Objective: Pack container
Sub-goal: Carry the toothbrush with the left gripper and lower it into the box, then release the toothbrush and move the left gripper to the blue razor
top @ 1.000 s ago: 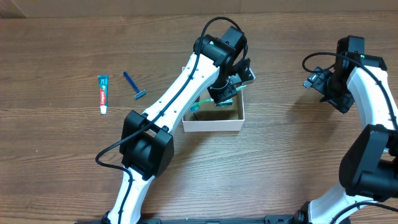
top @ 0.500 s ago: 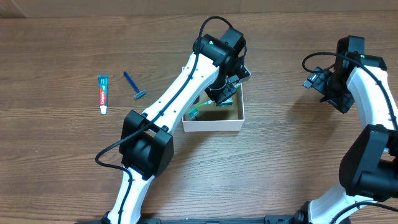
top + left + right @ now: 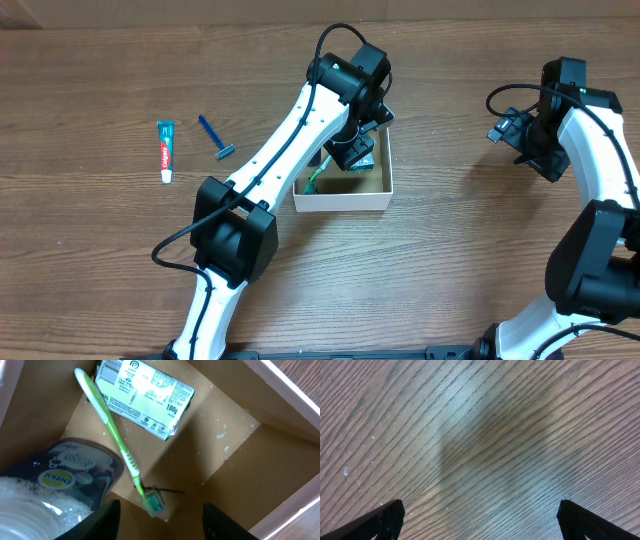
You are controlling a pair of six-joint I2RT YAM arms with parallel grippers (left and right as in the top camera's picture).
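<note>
The container, a white-walled cardboard box with a brown floor, stands mid-table. On its floor lie a green soap packet, a green toothbrush and a Dettol bottle. My left gripper hangs above the box with its jaws apart and nothing between them. The bottle is beside its left finger, and the toothbrush head lies on the floor below. My right gripper is open above bare wood at the far right, well away from the box.
A toothpaste tube and a blue razor lie on the wooden table to the left of the box. The left arm reaches diagonally across the box's left side.
My left gripper has shifted left, and its jaws have opened. The right arm has not moved.
</note>
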